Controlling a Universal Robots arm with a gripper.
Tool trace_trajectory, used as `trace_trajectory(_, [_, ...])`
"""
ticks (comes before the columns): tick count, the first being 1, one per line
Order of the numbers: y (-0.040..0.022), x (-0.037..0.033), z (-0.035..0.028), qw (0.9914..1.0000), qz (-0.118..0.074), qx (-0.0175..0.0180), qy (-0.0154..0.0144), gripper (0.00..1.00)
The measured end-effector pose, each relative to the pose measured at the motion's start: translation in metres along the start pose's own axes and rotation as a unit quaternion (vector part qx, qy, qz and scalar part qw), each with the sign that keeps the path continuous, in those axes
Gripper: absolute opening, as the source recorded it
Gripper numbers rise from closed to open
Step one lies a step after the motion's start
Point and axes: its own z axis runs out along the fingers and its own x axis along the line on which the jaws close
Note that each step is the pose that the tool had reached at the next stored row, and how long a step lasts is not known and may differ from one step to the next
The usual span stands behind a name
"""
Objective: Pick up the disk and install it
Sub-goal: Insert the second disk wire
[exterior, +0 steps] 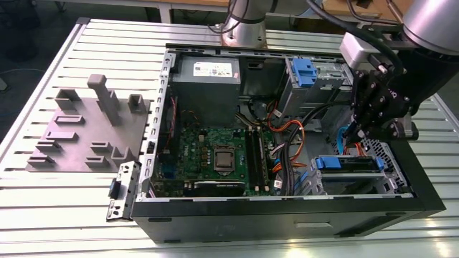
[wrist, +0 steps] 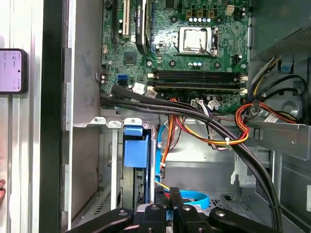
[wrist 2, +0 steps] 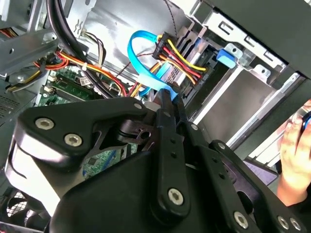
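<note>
A slatted metal table (exterior: 64, 209) is carrying everything here. At the exterior view's left, a grey fixture plate (exterior: 79, 145) with upright blocks is lying flat on it. In the middle, an open computer case (exterior: 287, 220) is lying on its side with the motherboard (exterior: 215, 150) facing up.

Toward the exterior view's right, the disk (exterior: 349, 164) appears to be sitting already in the lower drive bay, with only its blue plastic end showing. That end is also showing in the first wrist view (wrist: 135, 148). The gripper (exterior: 367, 135) is reaching down into the case close beside that bay, just off the blue end and on its far side in the exterior view. The blue end is running across the bay mouth. The disk's silver body and label are hidden inside the bay, so how deep it is seated is hard to judge.

In the second wrist view the gripper (wrist 2: 167, 99) is showing its fingers (wrist 2: 164, 116) drawn together. A blue cable (wrist 2: 141, 53) is curling right at their tips, and whether it is being nipped is unclear. At that view's edge, a person's hand (wrist 2: 294, 145) is partly cut off outside the case.
</note>
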Motion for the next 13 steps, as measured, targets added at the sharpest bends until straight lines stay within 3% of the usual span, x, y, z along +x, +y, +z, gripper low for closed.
trace_trajectory(4, [0.0059,0.0022,0.0003,0.99998,0.0,0.0061,-0.0012,0.16])
trace_trajectory(9, [0.0082,0.0107,0.0027,0.99991,0.0,0.0129,-0.0034,0.16])
trace_trajectory(13, [0.0112,0.0139,0.0053,0.99977,0.0,0.021,-0.0039,0.16])
